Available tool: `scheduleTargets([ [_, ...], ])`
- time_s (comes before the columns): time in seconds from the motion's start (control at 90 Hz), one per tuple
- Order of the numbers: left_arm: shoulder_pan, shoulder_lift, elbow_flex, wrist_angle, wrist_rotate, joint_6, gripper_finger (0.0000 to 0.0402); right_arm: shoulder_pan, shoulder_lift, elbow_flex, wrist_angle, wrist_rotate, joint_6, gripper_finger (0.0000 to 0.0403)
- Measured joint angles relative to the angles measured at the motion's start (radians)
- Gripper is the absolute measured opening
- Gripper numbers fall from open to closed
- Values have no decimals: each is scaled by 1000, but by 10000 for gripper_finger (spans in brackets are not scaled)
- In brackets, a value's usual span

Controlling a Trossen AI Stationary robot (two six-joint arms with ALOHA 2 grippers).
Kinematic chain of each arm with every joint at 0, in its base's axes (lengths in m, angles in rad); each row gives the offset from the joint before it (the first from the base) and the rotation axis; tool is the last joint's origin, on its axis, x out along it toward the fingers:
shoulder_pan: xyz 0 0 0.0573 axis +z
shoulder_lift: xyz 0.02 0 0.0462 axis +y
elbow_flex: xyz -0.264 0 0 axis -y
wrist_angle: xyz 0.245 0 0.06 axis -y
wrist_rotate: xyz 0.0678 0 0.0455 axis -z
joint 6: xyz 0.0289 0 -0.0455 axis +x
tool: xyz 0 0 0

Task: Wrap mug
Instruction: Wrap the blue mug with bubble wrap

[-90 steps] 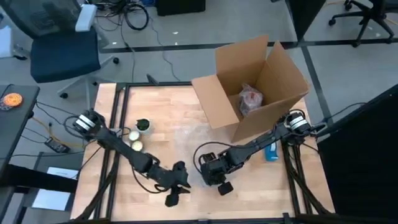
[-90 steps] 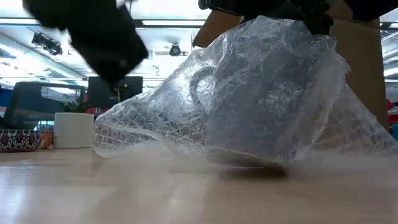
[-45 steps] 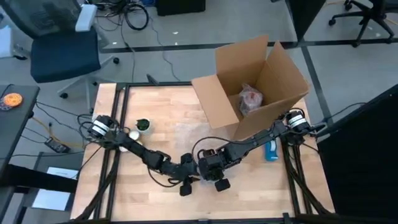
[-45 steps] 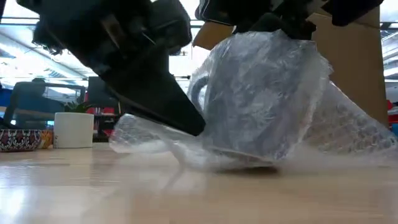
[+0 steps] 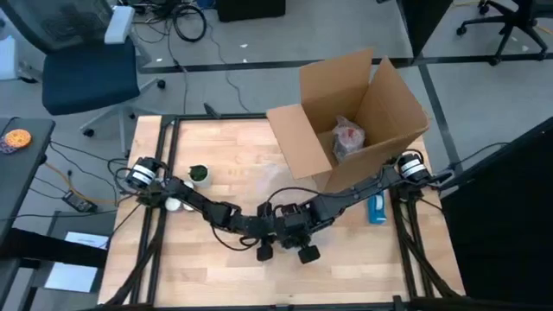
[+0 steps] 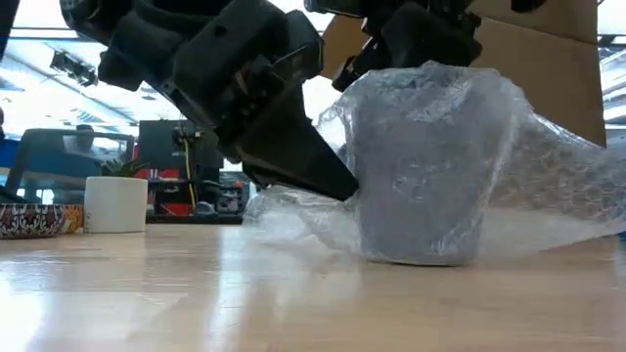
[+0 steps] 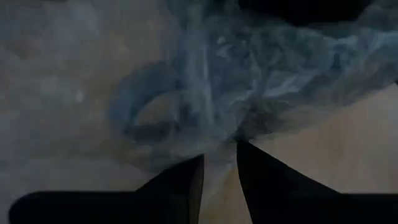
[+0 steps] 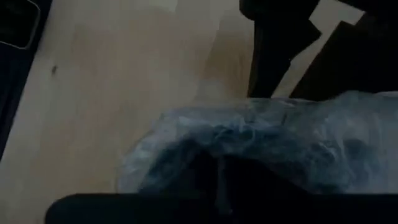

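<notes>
A dark mug (image 6: 425,166) stands upright on the wooden table, loosely covered in clear bubble wrap (image 6: 548,186) that trails toward the table's right. Through the wrap, the left wrist view shows the mug's handle (image 7: 134,106). My left gripper (image 6: 344,189) reaches in from the left, partly open at the wrap low beside the mug. My right gripper (image 6: 421,49) sits on top of the wrapped mug, and its fingertips are buried in the wrap. In the high view both grippers meet near the table's middle front (image 5: 285,231) and hide the mug. My left gripper has its two fingers apart at the bubble wrap (image 7: 219,152), low on the mug's left side. The fingers slant down from the table's left. The wrap there lies bunched and slack near the table. My right gripper comes from above onto the wrap over the mug's top (image 6: 430,78). The wrap and the gripper itself hide the place of contact, so I cannot tell which part it has. The mug stands with its bottom on the table.
An open cardboard box (image 5: 354,121) with a wrapped item inside stands at the far right. A white cup (image 6: 115,203), a patterned bowl (image 6: 29,220) and a small plant (image 5: 199,174) are at the left. A blue object (image 5: 377,210) lies at the right.
My left gripper has gone toward the table's right and down to the mug, and now is at the wrap's left part. The mug has gone from tilted to upright under my right gripper. The wrap that spread to the left has been drawn in against the mug.
</notes>
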Motion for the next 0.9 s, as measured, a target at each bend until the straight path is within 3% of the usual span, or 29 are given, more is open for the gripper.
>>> scheduleTargets([
  [0.311, 0, -1, 1, -46, 0, -2, 78, 4, -8, 159, -255, 41, 10, 0],
  [0.456, 0, -9, 1, -57, 42, -8, 78, 20, -11, 223, -240, 66, -1, 0],
  [0.667, -4, -121, 2, -193, 76, -11, 78, 38, -3, 143, -134, 57, -31, 0],
  [0.9, -29, -294, 2, -369, 26, -31, 78, 19, -2, 30, -113, 58, 6, 0],
])
